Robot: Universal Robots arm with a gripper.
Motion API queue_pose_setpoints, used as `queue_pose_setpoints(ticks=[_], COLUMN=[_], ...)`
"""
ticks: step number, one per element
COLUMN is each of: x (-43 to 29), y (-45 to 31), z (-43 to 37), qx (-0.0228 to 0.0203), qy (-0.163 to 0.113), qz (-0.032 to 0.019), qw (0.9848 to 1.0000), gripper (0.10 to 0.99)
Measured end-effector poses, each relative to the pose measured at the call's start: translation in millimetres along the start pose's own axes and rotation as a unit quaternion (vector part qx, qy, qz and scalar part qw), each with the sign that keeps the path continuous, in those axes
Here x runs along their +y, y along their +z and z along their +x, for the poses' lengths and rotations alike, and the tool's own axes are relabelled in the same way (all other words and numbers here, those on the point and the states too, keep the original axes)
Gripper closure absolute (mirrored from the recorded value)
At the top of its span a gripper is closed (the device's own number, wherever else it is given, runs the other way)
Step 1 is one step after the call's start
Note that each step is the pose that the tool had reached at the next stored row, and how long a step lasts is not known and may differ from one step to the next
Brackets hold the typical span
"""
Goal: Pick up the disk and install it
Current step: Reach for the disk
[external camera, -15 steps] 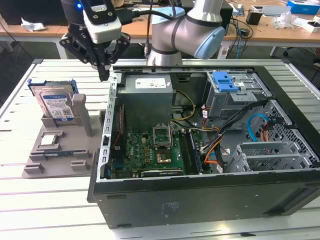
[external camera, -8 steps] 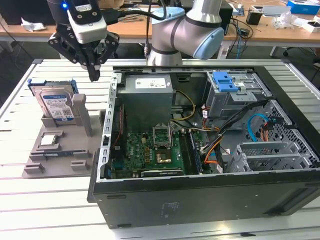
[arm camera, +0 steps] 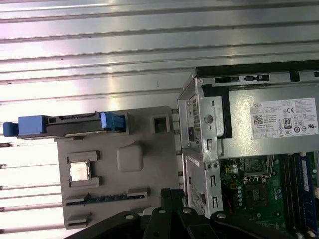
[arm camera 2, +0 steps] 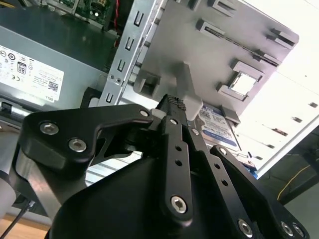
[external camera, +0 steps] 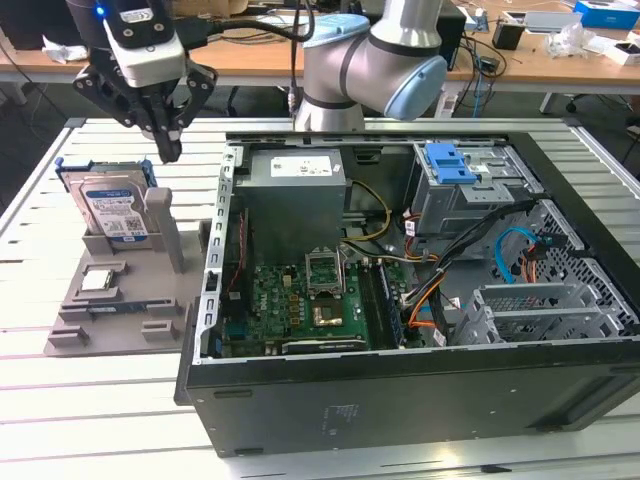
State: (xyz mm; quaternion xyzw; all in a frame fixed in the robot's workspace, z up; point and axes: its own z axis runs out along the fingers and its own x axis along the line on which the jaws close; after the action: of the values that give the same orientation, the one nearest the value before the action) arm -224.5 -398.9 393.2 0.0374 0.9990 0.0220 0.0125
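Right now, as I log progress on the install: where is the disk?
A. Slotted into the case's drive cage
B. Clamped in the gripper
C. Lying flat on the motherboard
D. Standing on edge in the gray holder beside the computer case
D: the disk stands on edge in the gray holder on the exterior view's left of the computer case, with the gripper above it, holding nothing.

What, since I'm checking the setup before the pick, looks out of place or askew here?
Nothing stands out. The disk stands upright in its slot on the grey holder, the chip lies flat in its recess, and the gripper hangs above the holder, empty.
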Motion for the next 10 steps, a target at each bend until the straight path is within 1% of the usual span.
queue_pose_setpoints(ticks=[1,3,5,10], x=[-0.2,-0.5,-0.9,-1.7], y=[-0.1,-0.1,-0.3,-0.6], z=[3.1,6.9,13.2,23.2], qx=[0.0,0.0,0.0,0.0], qy=[0.0,0.0,0.0,0.0], qz=[0.0,0.0,0.0,0.0], qw=[1.0,1.0,1.0,1.0], gripper=[0.98,0.98,0.98,0.98])
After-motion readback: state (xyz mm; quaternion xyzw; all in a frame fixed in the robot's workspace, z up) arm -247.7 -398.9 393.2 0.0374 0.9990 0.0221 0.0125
